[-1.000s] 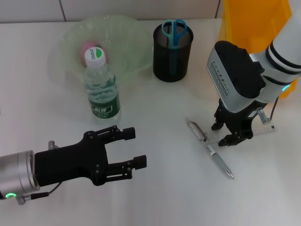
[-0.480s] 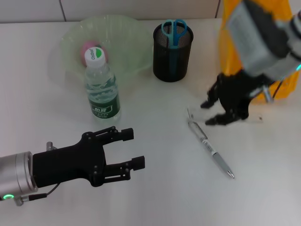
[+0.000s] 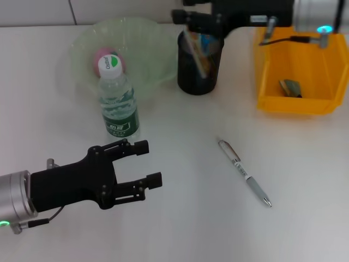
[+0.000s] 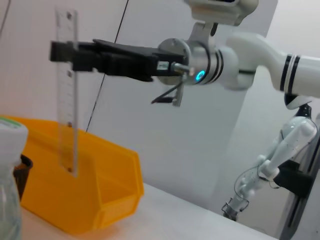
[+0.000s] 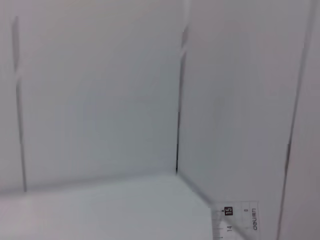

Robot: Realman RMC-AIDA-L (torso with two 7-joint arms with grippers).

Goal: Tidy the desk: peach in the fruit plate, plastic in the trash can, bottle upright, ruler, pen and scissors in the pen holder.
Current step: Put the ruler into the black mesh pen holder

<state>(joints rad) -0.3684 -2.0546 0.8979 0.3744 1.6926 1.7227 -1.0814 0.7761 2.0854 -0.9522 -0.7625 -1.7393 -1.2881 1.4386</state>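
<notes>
While the right arm reaches level across the back of the tabletop (image 3: pixel 180 218), its right gripper (image 3: pixel 188 17) pinches the clear ruler (image 4: pixel 67 90) upright above the black pen holder (image 3: pixel 199 66). Low at the near left, the left gripper (image 3: pixel 143 165) hovers with fingers spread, empty, near the standing bottle (image 3: pixel 118 103). A pen (image 3: pixel 244 172) lies flat.

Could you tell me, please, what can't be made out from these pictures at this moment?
- Head view: the right gripper and the ruler cover the pen holder mouth, partly hiding the scissors.
- Head view: the bottle partly covers the peach.
- Head view: the small item in the yellow bin is too small to name.
- Left wrist view: the ruler's lower end hangs before the bin; whether it has entered the holder is unclear.
</notes>
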